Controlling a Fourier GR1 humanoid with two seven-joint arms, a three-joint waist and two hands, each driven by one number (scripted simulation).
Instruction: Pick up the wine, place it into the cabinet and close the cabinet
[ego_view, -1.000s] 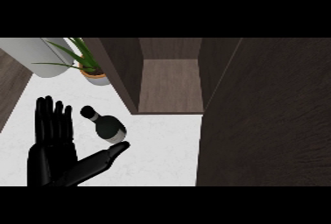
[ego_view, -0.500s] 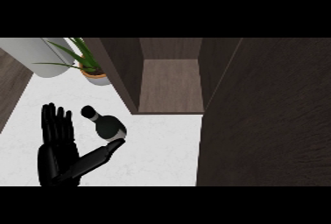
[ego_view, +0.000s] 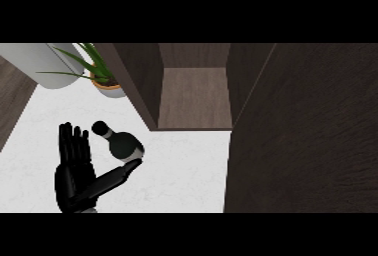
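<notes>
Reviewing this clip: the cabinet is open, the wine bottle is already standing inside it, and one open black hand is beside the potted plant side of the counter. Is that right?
Not quite. The head view shows the wine bottle still on the white counter, in front of the open cabinet, next to the open hand. The cabinet's inside holds nothing visible. The rest stands.

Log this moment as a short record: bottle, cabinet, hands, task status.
wine bottle: on the white counter, left of the cabinet front, not lifted
cabinet: open, inner shelf bare
cabinet door: swung open, filling the view's right side
robot hand: open, fingers straight, thumb tip at the bottle's base
other hand: not in view
potted plant: behind the bottle, beside the cabinet
task status: bottle not yet grasped
</notes>
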